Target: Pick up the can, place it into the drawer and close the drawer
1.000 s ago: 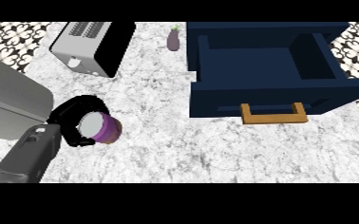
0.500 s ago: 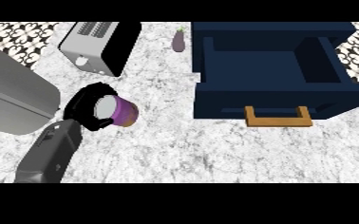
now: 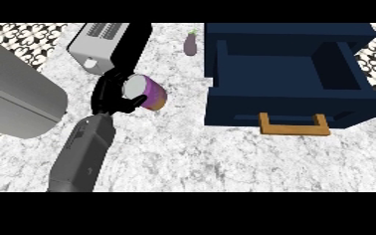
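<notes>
Since 1 second ago, the left hand (image 3: 112, 93) has lifted the can (image 3: 149, 92), fingers curled round it; it hangs tilted above the counter (image 3: 220, 154) (left of the open drawer (image 3: 283, 77)); carrying across comes next.

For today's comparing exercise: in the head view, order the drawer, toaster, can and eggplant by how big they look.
1. Drawer, clearly largest.
2. Toaster.
3. Can, partly hidden by the left hand.
4. Eggplant, smallest, though farther away.
</notes>
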Controlling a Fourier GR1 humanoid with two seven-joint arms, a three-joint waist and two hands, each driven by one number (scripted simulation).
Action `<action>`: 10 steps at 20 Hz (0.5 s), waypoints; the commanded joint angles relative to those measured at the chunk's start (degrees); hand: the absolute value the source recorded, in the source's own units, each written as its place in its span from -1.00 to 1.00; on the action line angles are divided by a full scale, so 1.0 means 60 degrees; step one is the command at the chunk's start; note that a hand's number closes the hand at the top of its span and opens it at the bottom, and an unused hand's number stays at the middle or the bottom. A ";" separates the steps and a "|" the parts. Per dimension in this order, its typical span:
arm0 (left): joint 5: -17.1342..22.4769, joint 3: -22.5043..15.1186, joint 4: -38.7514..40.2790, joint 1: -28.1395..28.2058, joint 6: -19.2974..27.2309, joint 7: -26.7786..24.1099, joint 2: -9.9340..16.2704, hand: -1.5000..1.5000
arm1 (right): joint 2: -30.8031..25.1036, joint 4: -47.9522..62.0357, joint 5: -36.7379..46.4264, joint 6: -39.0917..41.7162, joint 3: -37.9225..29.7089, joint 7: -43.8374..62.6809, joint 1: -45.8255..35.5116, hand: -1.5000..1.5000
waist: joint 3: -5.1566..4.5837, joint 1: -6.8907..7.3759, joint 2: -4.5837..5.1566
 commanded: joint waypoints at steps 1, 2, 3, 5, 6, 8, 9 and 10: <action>-0.0052 -0.0601 -0.1984 0.0041 0.1537 0.1157 -0.0648 1.00 | -0.0212 0.0314 -0.0404 0.0222 -0.0260 0.0020 -0.0054 -1.00 | 0.0000 -0.0032 0.0013; -0.0078 -0.0589 -0.2594 -0.0061 0.1688 0.1686 -0.0586 1.00 | 0.0289 -0.0252 0.0084 0.0081 0.0014 0.0029 0.0070 -1.00 | -0.0003 -0.0013 0.0017; 0.0126 -0.0766 -0.3327 0.0207 0.1567 0.2291 -0.0660 1.00 | -0.0021 -0.0209 -0.0417 -0.0075 -0.0212 0.0290 -0.0025 -1.00 | -0.0007 0.0006 0.0011; 0.0388 -0.1702 -0.4330 0.0684 0.2456 0.2655 -0.0669 1.00 | 0.0388 -0.0236 -0.0262 0.0197 -0.0172 0.0055 0.0261 -1.00 | -0.0005 -0.0063 -0.0005; 0.0240 -0.1720 -0.4768 0.0453 0.2857 0.2943 -0.0672 1.00 | 0.0491 -0.0107 0.0516 0.0043 0.0138 0.0072 -0.0140 -1.00 | -0.0009 -0.0053 0.0057; 0.0395 -0.2273 -0.5822 0.0849 0.3271 0.3647 -0.0676 1.00 | 0.0529 0.0125 0.0568 0.0308 0.0351 -0.0562 0.0204 -1.00 | -0.0008 -0.0110 0.0057; 0.0408 -0.2416 -0.5916 0.0493 0.3838 0.3944 -0.0677 1.00 | 0.0532 -0.0279 0.0421 -0.0020 0.0371 -0.0090 -0.0106 -1.00 | -0.0016 -0.0164 0.0096; 0.0018 -0.2203 -0.6520 0.0706 0.3627 0.4242 -0.0656 1.00 | 0.0231 -0.0160 0.0212 -0.0211 0.0090 0.0238 -0.0409 -1.00 | -0.0018 -0.0134 0.0108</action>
